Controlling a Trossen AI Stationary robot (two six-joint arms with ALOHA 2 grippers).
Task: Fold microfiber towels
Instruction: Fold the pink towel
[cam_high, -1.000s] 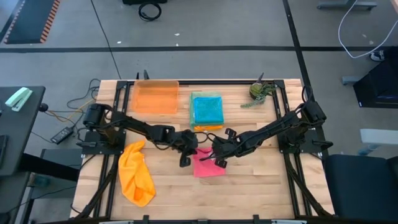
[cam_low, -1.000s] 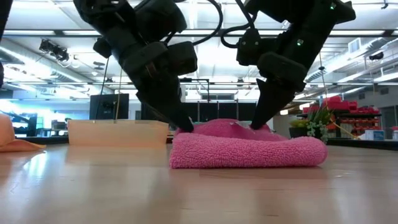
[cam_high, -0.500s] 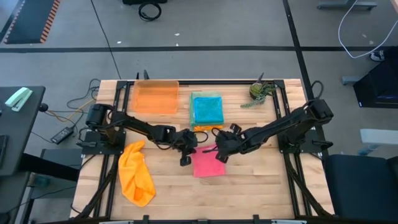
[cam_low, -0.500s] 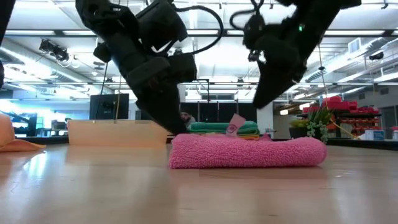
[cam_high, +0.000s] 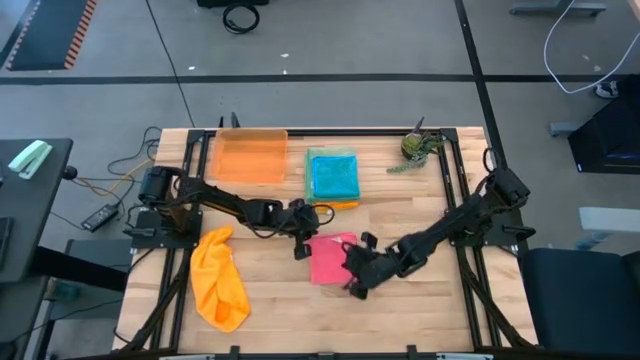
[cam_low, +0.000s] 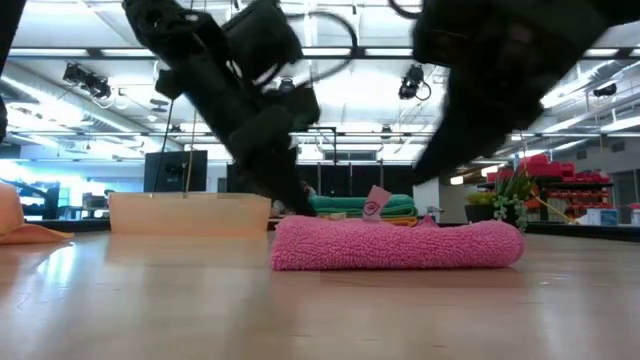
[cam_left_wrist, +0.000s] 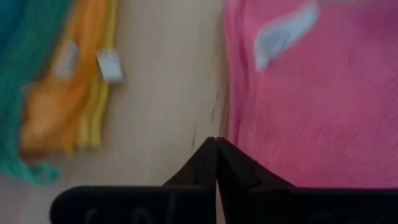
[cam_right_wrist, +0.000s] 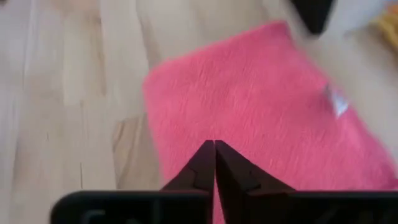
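Observation:
A pink towel lies folded flat on the table's middle; it also shows in the low view. My left gripper is shut, with its tips at the towel's far left edge. My right gripper is shut and raised over the towel's near right part. A crumpled orange towel lies at the near left. A stack of folded towels, teal on top, lies at the far middle. My left gripper's shut fingertips come slanting down from the table's left to the pink towel's far left edge. I cannot tell whether they touch it. The towel lies flat on the table.
A translucent orange tray stands at the far left beside the stack. A small potted plant stands at the far right. Bare wood lies along the near edge.
My right gripper has lifted off the pink towel's top and gone toward the table's near edge. The towel, humped in the middle a second ago, now lies flat.

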